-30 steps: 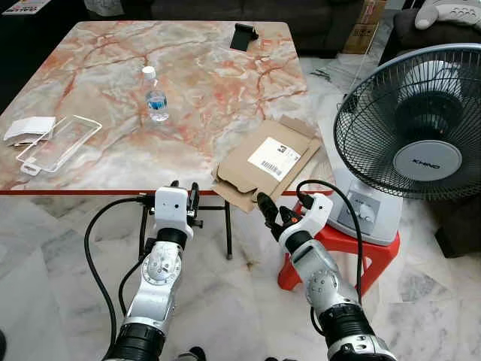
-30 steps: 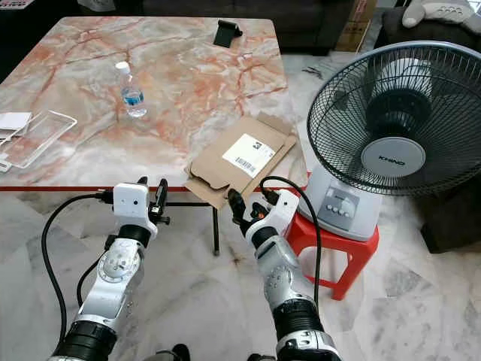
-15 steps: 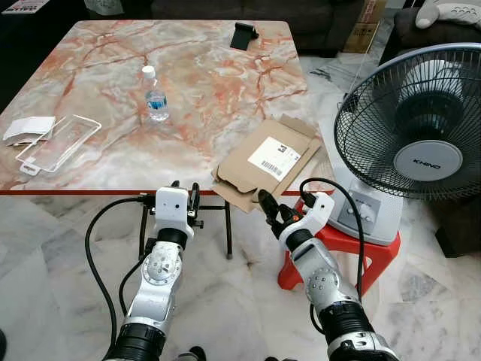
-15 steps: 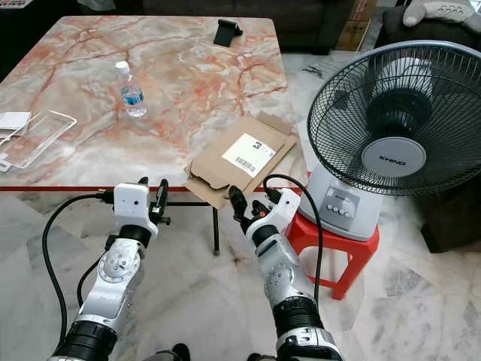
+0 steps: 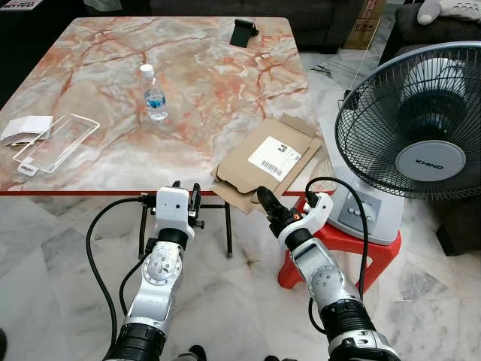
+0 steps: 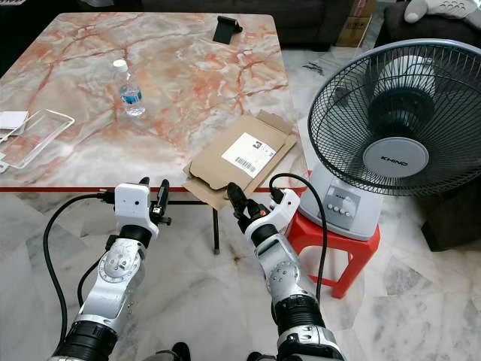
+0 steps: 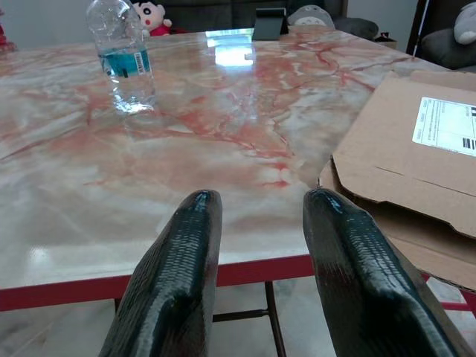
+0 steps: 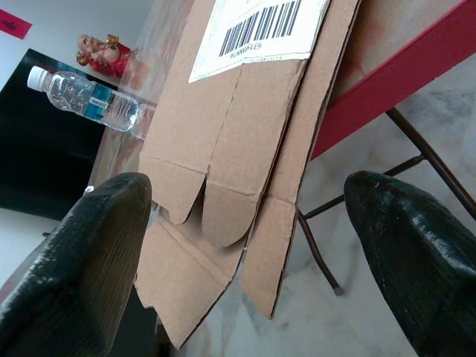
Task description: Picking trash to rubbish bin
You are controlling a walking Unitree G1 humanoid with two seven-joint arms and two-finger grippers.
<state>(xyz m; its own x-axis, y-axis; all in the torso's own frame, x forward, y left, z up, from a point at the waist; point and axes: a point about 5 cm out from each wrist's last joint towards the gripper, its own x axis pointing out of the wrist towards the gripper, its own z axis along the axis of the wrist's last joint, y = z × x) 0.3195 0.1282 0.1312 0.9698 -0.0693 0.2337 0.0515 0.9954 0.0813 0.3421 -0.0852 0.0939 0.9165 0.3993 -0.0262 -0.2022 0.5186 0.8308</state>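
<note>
Right wrist view: right end effector (image 8: 245, 245) spread wide before flattened cardboard box (image 8: 245, 141), water bottle (image 8: 82, 97) beyond.

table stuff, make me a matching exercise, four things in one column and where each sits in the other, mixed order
Things:
1. bottle
2. cardboard
3. clear tray
4. fan

Places:
A. on a red stool beside the table
B. flat, overhanging the table's near right edge
C. upright near the middle of the table
D. at the table's left edge

Pairs: 1-C, 2-B, 3-D, 4-A
</note>
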